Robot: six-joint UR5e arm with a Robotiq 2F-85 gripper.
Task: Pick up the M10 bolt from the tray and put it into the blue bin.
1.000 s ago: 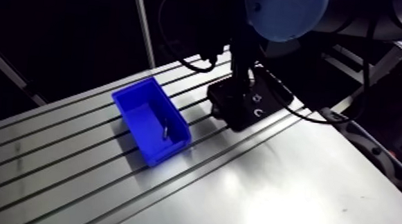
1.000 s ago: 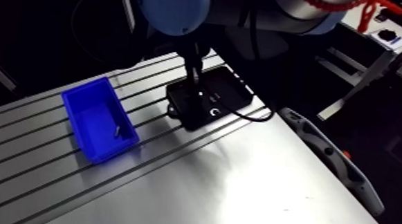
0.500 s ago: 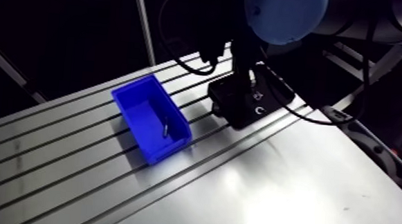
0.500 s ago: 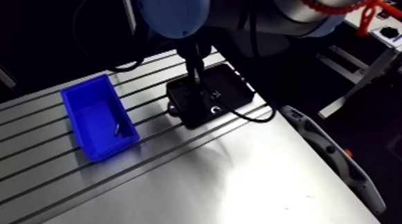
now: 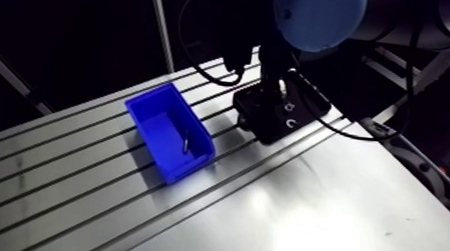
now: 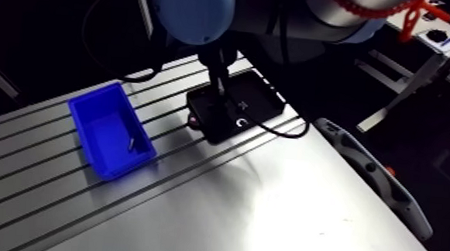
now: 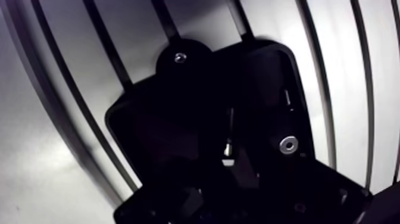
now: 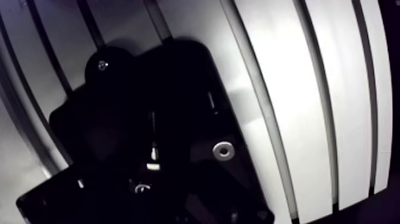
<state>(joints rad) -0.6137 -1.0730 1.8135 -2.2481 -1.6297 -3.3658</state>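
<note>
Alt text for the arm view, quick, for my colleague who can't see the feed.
The gripper hangs low over a black tray on the slotted aluminium table. Beside the tray stands a blue bin with one small metal part inside.

A robotics lab — slotted aluminium table, blue parts bin.

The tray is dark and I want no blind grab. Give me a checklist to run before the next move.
1. Gripper over the black tray: ok.
2. M10 bolt located in the tray: cannot tell; the wrist view shows only a small bright piece and a ring.
3. Blue bin upright, open, beside the tray: ok.
4. Bin empty: not ok; a slim dark piece lies inside.
5. Table between tray and bin free: ok.
</note>
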